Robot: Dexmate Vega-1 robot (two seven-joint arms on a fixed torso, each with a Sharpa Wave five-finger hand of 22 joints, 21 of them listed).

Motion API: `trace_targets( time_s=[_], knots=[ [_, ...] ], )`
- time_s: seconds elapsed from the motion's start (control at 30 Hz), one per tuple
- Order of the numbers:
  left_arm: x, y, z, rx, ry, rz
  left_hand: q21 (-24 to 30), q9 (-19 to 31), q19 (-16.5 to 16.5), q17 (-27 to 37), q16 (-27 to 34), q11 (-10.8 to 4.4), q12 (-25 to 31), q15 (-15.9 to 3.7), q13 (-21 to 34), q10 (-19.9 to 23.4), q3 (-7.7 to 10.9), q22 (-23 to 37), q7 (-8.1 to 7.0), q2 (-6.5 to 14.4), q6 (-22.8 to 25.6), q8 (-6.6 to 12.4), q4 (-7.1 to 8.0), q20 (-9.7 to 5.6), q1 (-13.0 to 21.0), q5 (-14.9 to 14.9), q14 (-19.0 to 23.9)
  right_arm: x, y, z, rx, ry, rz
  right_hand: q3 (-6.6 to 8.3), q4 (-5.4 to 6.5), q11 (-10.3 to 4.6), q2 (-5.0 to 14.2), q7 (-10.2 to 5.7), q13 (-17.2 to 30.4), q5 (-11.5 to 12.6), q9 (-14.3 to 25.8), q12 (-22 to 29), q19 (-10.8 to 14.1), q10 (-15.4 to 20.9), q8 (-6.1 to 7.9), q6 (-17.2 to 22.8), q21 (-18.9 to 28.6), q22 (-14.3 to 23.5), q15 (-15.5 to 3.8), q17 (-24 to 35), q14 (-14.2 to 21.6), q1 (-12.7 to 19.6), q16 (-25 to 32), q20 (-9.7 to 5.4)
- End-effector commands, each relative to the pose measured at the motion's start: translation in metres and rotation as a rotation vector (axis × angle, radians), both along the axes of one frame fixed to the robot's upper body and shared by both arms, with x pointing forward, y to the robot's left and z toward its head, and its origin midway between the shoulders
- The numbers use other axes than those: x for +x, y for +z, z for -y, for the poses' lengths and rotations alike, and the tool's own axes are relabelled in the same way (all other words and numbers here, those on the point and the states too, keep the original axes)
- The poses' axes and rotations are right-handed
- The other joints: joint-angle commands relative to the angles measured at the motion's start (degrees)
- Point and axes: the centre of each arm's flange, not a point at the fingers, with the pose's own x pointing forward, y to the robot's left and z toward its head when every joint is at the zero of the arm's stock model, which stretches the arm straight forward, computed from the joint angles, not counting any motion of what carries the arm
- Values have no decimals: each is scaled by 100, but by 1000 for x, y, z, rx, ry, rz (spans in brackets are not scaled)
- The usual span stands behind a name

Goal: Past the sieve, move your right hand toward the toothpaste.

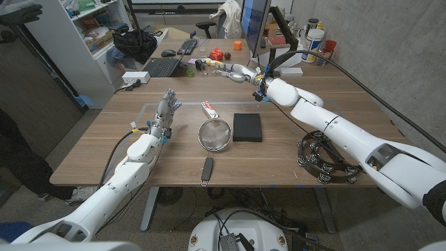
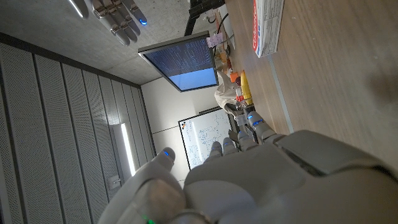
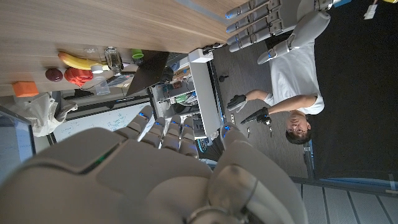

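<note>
nearest the robot on the wooden table point(image 1: 104, 150), a small dark oblong object point(image 1: 207, 171) lies close to the front edge, and off to the right a tambourine point(image 1: 324, 159) sits partly under the right forearm. just beyond the dark object is the sieve point(image 1: 214, 134), a round wire-mesh bowl, with a black square block point(image 1: 247, 127) just beside it on the right. the left hand point(image 1: 165, 113) hovers above the table left of the sieve, fingers pointing up and spread, holding nothing. past the sieve, near its far rim, the toothpaste point(image 1: 209, 109) lies flat, a red and white box; in the left wrist view the same toothpaste point(image 2: 268, 26) shows ahead of the left fingers. farther back still, the right hand point(image 1: 233, 72) reaches out over the far part of the table, well beyond the toothpaste and apart from it, fingers stretched forward and empty. at the far edge lie a banana point(image 3: 76, 61), small red items point(image 3: 78, 76) and a keyboard point(image 1: 162, 67).
</note>
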Motion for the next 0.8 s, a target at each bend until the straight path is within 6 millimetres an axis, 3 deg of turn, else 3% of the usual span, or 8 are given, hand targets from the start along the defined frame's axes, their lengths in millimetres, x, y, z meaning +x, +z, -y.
trace_targets(
  time_s=[0.03,0.8],
  knots=[
    [3,0,-2,-2,-4,-1,-38,20,-891,16,41,-9,17,-255,33,-580,-23,26,-15,536,-528,15,-12,-431,-4,25,-767,3,-1,-10,-46,-14,8,38,-18,-46,28,12,21,34,33,14,-55,-3,-4,24,-30,18,-56,13,-50,81,-9,-467],
    [2,-1,-8,-9,1,1,-46,20,-888,16,43,-8,19,-251,33,-576,-31,27,-30,530,-524,16,-12,-433,-6,26,-763,7,-3,-30,-110,-32,29,26,-70,-9,-17,43,20,38,32,25,-57,-17,-14,-17,-64,18,-6,11,-84,111,0,-405]
  ],
)
